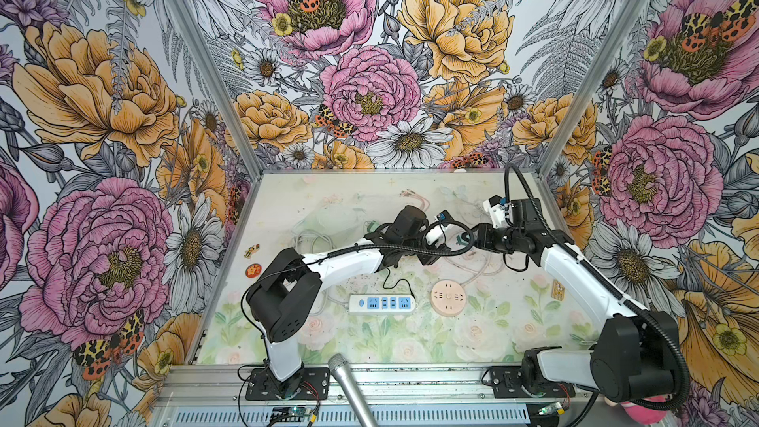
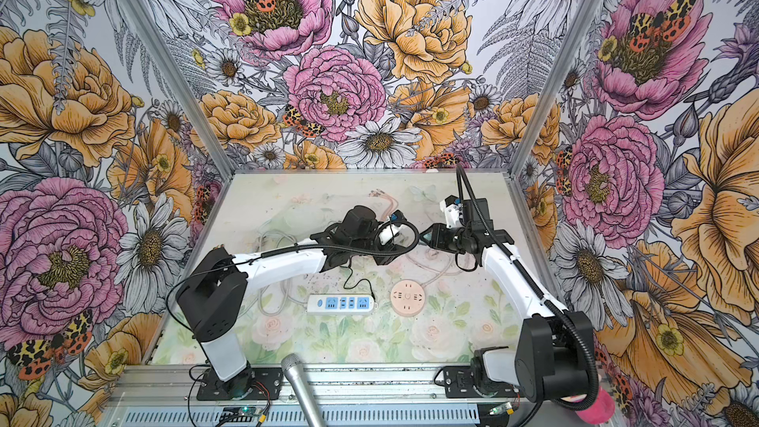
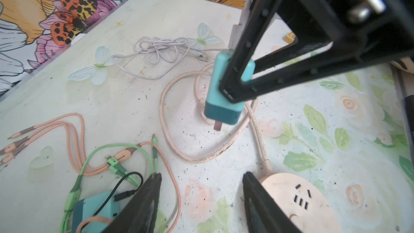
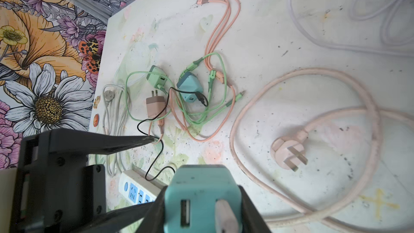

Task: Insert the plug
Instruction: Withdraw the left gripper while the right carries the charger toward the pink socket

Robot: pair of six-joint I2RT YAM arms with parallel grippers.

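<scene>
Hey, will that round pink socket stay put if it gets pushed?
The round pink socket lies flat and low, so tipping seems unlikely. Nothing grips it, so a sideways push would probably slide it. Its cord lies slack, offering little restraint.

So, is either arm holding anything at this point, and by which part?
The right gripper holds the teal charger by the sides of its body, prongs pointing toward the table. The left gripper is open and empty.

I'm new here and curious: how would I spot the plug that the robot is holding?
Find the round pink socket near the middle of the table. Just beyond it, the right gripper pinches a teal charger above the table; its teal twin lies among green cables.
</scene>
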